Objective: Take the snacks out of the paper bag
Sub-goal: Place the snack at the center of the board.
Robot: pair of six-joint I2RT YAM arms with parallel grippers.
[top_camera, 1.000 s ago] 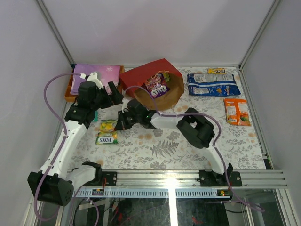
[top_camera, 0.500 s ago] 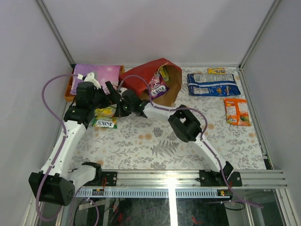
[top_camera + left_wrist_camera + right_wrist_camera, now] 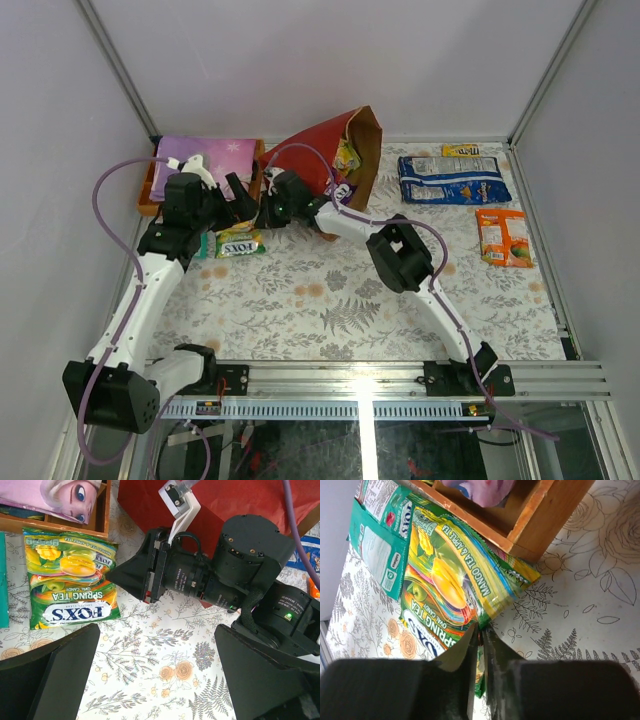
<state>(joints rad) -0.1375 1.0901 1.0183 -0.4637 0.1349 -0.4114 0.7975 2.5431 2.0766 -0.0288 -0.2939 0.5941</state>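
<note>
The red paper bag (image 3: pixel 325 150) is tipped up with its brown mouth facing right, standing behind my right arm; a purple Fox's bag (image 3: pixel 341 190) and a yellow packet (image 3: pixel 347 158) show in its mouth. My right gripper (image 3: pixel 262 216) (image 3: pixel 481 630) is shut on the edge of the green/yellow Fox's bag (image 3: pixel 238 243) (image 3: pixel 440 585) (image 3: pixel 70 582), which lies on the table beside the orange tray. My left gripper (image 3: pixel 243 203) (image 3: pixel 160 680) is open and empty well above the table, beside the right gripper (image 3: pixel 135 575). A teal packet (image 3: pixel 375 540) lies beside the Fox's bag.
The orange tray (image 3: pixel 148 205) (image 3: pixel 545 520) (image 3: pixel 60 526) with a flat purple item stands at the back left. A blue-white bag (image 3: pixel 452 180), a small yellow bar (image 3: pixel 460 150) and an orange packet (image 3: pixel 503 237) lie at the right. White walls enclose the table.
My right gripper has carried the green/yellow Fox's bag back to the tray. The paper bag has tipped up from lying flat. The left arm has barely moved.
</note>
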